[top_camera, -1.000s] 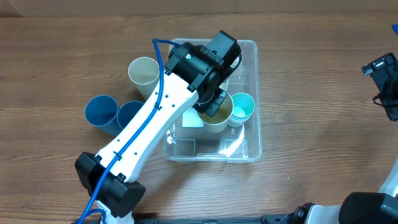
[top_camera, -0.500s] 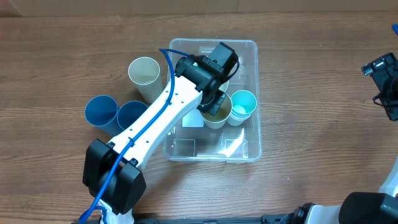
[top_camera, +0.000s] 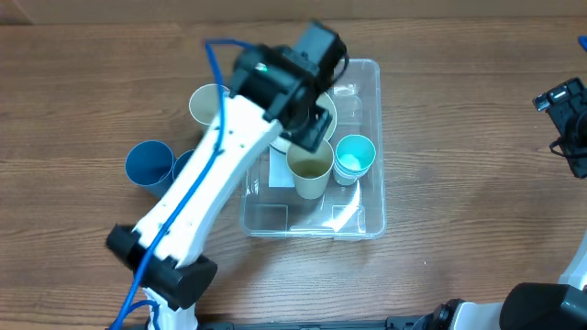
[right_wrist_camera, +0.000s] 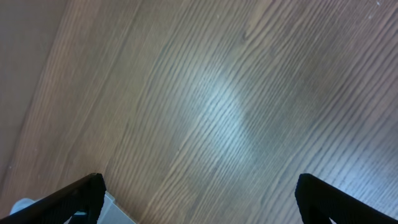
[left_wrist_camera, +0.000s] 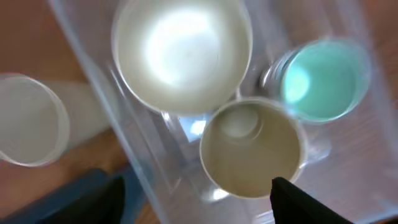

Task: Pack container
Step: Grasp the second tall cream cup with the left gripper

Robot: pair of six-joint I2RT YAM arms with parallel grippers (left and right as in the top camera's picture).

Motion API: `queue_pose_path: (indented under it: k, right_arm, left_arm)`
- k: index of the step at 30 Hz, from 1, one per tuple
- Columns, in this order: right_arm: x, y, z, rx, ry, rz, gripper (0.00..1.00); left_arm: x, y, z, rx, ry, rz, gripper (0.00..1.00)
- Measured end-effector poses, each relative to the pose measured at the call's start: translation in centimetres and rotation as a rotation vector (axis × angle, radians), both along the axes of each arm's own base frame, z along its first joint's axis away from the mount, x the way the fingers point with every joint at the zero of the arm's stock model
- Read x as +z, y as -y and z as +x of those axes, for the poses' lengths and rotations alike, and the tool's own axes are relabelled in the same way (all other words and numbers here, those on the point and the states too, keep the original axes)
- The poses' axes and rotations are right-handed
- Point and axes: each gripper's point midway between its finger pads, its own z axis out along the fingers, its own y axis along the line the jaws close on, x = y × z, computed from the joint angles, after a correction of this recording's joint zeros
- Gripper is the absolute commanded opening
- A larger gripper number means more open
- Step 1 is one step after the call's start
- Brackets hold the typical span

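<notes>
A: Where does the container stand?

B: On the wooden counter (top_camera: 459, 220), about in the middle. The container (top_camera: 371, 92) is clear, and its long axis runs from near to far. The left arm (top_camera: 211, 183) reaches in over its left wall.

A: What is inside it?

B: A cream bowl (left_wrist_camera: 180, 53) lies in the far part. Nearer stand a cream cup (top_camera: 309, 171) and a teal cup (top_camera: 356, 154), upright and side by side. The near part of the floor shows only a white label.

A: And outside?

B: A loose cream cup (top_camera: 207, 103) is just beside the left wall. The blue cups (top_camera: 149, 165) are further left and a little nearer, one half hidden by the arm.

A: Which fingers are nearer to those?

B: The left fingers (top_camera: 314, 126). They hover above the bowl and the packed cream cup. In the wrist view they are spread apart, with nothing between them. All the loose cups lie to the left of them. The right fingers (top_camera: 558, 101) are at the right edge, well apart from everything, spread wide over bare wood, holding nothing.

A: So what does the coming move need?

B: I think the left arm must go left, over the wall, to the loose cream cup. The counter is flat, but the blue cups and the container are close around it. A light cup may tip when it is touched. The near part of the container has room for it.
</notes>
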Motion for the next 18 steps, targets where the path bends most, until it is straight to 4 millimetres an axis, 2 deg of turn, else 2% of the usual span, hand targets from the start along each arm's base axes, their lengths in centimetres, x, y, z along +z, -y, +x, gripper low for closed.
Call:
queue_pose_path:
  k: [2, 4, 7, 10, 12, 15, 18]
  right_arm:
    - [0.0, 0.0, 0.0, 0.001, 0.000, 0.000, 1.00]
    - [0.0, 0.0, 0.0, 0.000, 0.000, 0.000, 1.00]
    - [0.0, 0.0, 0.0, 0.000, 0.000, 0.000, 1.00]
    - [0.0, 0.0, 0.0, 0.000, 0.000, 0.000, 1.00]
    - [0.0, 0.0, 0.0, 0.000, 0.000, 0.000, 1.00]
    - [0.0, 0.0, 0.0, 0.000, 0.000, 0.000, 1.00]
    - [0.0, 0.0, 0.0, 0.000, 0.000, 0.000, 1.00]
  left_arm:
    - [3.7, -1.1, 0.3, 0.025, 0.077, -0.040, 0.81]
    - [6.3, -4.0, 1.1, 0.095, 0.141, -0.048, 0.80]
    - [7.0, -9.1, 3.1, 0.235, 0.164, -0.041, 0.77]
    - [5.8, -14.8, 5.2, 0.385, 0.118, -0.066, 0.73]
    - [4.5, -17.3, 6.2, 0.441, 0.075, -0.097, 0.73]
    - [1.0, -19.0, 7.5, 0.463, -0.034, -0.113, 0.69]
    - [-3.8, -18.6, 8.8, 0.419, -0.167, -0.121, 0.68]
